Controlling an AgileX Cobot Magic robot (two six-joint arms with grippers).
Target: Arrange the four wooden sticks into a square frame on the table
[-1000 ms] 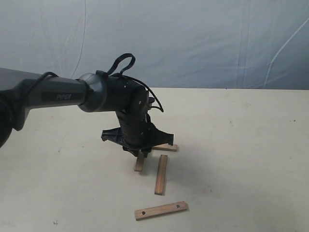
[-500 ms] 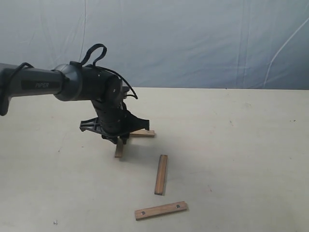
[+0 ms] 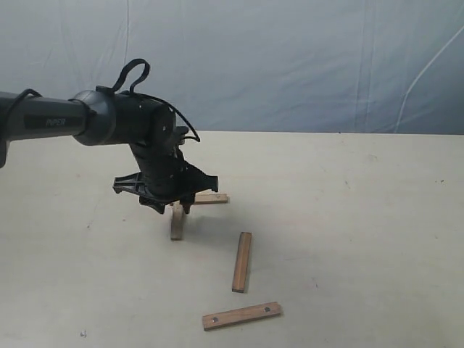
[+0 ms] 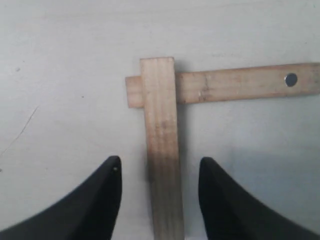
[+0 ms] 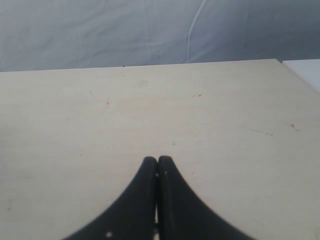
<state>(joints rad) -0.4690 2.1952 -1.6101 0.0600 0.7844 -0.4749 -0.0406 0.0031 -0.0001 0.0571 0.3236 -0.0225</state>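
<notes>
Two of the wooden sticks form an L on the table. A plain stick overlaps the end of a stick with a dark hole. My left gripper hangs over the plain stick, open, a finger on each side with gaps showing. Another plain stick lies alone to the right. A second holed stick lies near the front edge. No square frame is formed. My right gripper is shut and empty above bare table, outside the exterior view.
A wrinkled blue-grey cloth backdrop hangs behind the table's far edge. The left arm reaches in from the left side.
The left gripper moved left and away from the front, and the joined pair of sticks went with it. The two loose sticks stayed put. In the last half second little moved.
</notes>
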